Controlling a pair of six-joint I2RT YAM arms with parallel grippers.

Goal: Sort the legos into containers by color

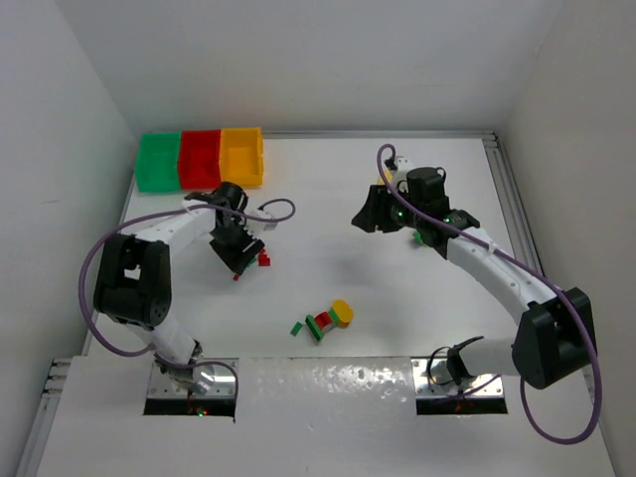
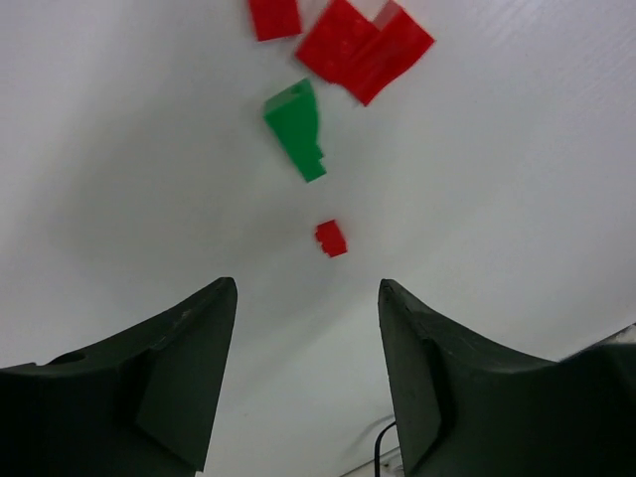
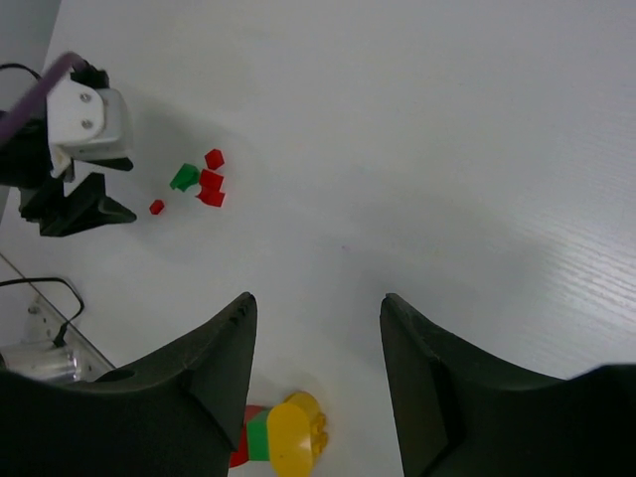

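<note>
Left gripper (image 2: pixel 306 298): the jaws were seen spread with nothing between them, held low over the table (image 1: pixel 328 199) just short of a small red brick (image 2: pixel 331 238).
Right gripper (image 3: pixel 317 298): the jaws were likewise spread and empty, raised above the table and well apart from any brick.
Containers: a green bin (image 1: pixel 156 177), a red bin (image 1: pixel 199 175) and a yellow bin (image 1: pixel 242 171) were found joined in a row at the far left corner. Their contents could not be made out.
Legos by the left gripper: the small red brick lay alone. Beyond it, a green brick (image 2: pixel 296 127) was set just beside larger red bricks (image 2: pixel 363 45).
Legos at mid-table: a yellow brick (image 1: pixel 342 312), a red-and-green clump (image 1: pixel 320 324) and a green flat piece (image 1: pixel 297 327) were grouped between the arms.
Step judged: the small red brick was probably being lined up for a pinch.
Risk, slip: so tiny a brick could be nudged away or flicked out if the fingers were closed off-centre.
Risk, mixing: the green brick could be dragged along when the neighbouring red bricks were gripped.
Risk, wrong bin: with the bins joined, a brick released slightly aside could be dropped into the neighbouring colour.
</note>
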